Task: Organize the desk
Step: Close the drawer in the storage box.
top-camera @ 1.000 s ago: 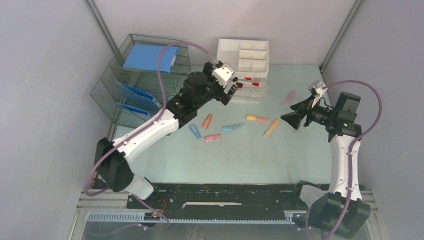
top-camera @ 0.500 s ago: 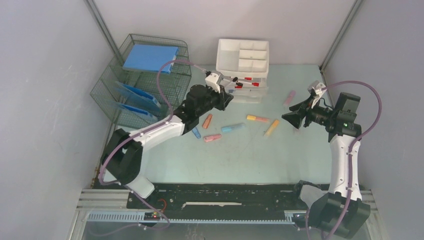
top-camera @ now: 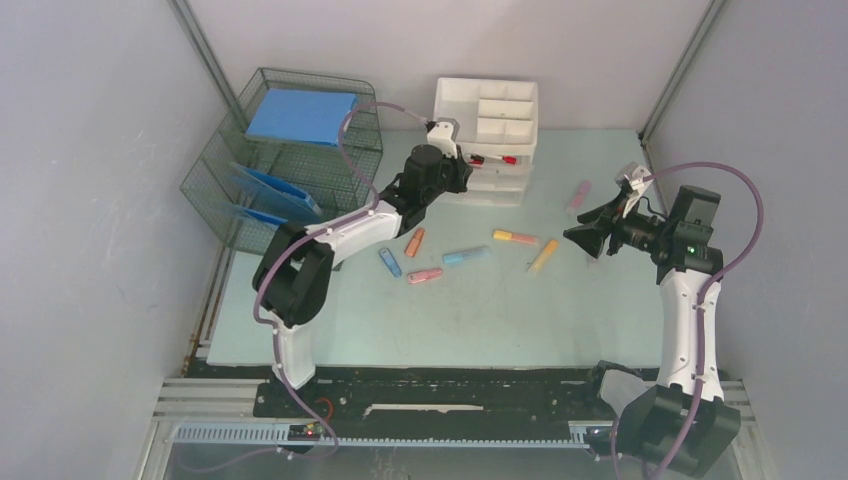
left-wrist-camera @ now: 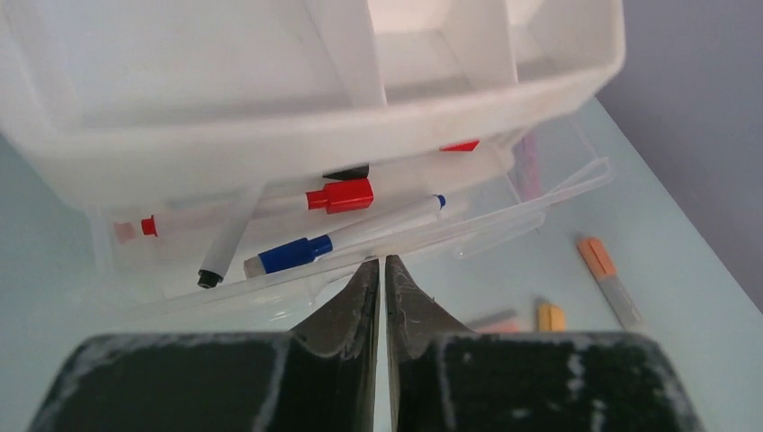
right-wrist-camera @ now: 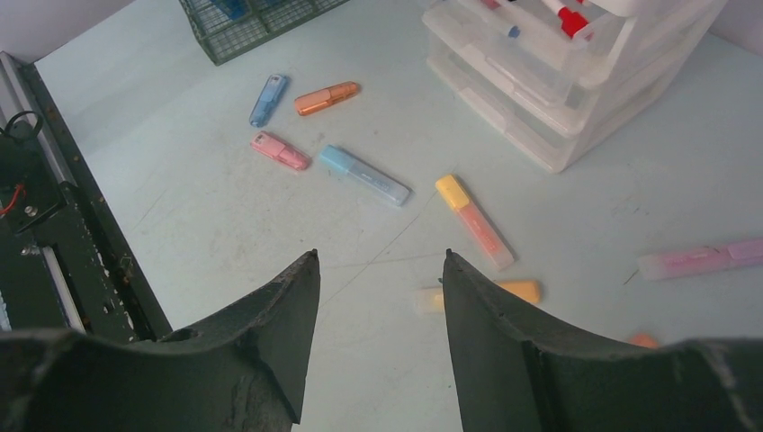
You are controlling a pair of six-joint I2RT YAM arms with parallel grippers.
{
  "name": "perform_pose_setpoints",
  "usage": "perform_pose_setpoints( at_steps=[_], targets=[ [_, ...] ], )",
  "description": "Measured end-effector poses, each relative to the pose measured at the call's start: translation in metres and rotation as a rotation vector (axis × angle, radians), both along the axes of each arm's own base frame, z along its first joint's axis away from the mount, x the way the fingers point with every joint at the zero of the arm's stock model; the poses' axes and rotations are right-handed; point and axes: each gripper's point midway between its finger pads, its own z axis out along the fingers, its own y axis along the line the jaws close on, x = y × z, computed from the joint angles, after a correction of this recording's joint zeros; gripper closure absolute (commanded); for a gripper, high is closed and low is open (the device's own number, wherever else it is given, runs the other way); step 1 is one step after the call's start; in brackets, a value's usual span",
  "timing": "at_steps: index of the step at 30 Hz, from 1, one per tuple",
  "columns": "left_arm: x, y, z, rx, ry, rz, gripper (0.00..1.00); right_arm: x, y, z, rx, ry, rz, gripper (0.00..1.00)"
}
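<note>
The pale mint desk (top-camera: 500, 310) carries several highlighters: orange (top-camera: 414, 242), blue (top-camera: 390, 262), pink (top-camera: 425, 275), light blue (top-camera: 466, 256) and yellow (top-camera: 515, 238). At the back stands a white drawer unit (top-camera: 487, 120) with one clear drawer (left-wrist-camera: 504, 220) pulled out. In it lie a blue-capped marker (left-wrist-camera: 342, 238) and a red-capped marker (left-wrist-camera: 337, 195). My left gripper (left-wrist-camera: 380, 261) is shut with nothing between its fingers, and its tips rest at that drawer's front edge. My right gripper (right-wrist-camera: 380, 256) hangs open above the desk's right side, near a yellow highlighter (right-wrist-camera: 513, 292).
A green wire rack (top-camera: 290, 160) holding blue folders (top-camera: 302, 117) stands at the back left. A pale purple highlighter (top-camera: 578, 196) lies near the right wall. The black front rail (right-wrist-camera: 81, 270) runs along the near edge. Grey walls close in both sides.
My left arm has stretched forward to the drawer unit, and its gripper has gone from wide open to shut. The right gripper has narrowed slightly while its arm held still.
</note>
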Motion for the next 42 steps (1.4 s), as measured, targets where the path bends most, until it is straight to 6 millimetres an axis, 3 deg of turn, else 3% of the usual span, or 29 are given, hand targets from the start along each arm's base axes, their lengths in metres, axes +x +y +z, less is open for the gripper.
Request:
perform_pose_setpoints(
  at_steps=[8, 13, 17, 21, 25, 32, 35, 39, 42],
  targets=[
    [0.043, 0.0, 0.016, -0.013, -0.035, 0.08, 0.83, 0.0, -0.003, 0.001, 0.006, -0.004, -0.004, 0.41],
    [0.051, -0.001, 0.023, -0.025, -0.051, 0.088, 0.8, 0.0, -0.005, 0.002, 0.012, -0.007, -0.009, 0.4],
    [0.048, -0.003, 0.022, -0.035, -0.062, 0.073, 0.7, 0.0, -0.007, 0.003, 0.014, -0.008, -0.015, 0.41],
    [0.031, 0.004, 0.01, -0.021, -0.051, 0.034, 0.57, -0.001, -0.008, 0.003, 0.016, -0.01, -0.017, 0.41],
    [0.004, 0.013, 0.014, -0.02, -0.07, -0.022, 0.42, -0.001, -0.008, 0.003, 0.019, -0.007, -0.015, 0.4],
    [-0.047, 0.035, 0.069, -0.107, -0.203, -0.089, 0.14, -0.003, -0.007, 0.003, 0.021, -0.004, -0.012, 0.4],
    [-0.064, 0.044, 0.082, -0.137, -0.246, -0.108, 0.11, -0.003, -0.007, 0.003, 0.022, -0.005, -0.008, 0.4],
    [-0.077, 0.053, 0.074, -0.154, -0.238, -0.146, 0.06, -0.003, -0.008, 0.002, 0.024, -0.002, -0.011, 0.4],
    [-0.08, 0.064, 0.052, -0.15, -0.192, -0.153, 0.06, -0.003, -0.008, 0.002, 0.022, -0.004, -0.011, 0.4]
  ],
)
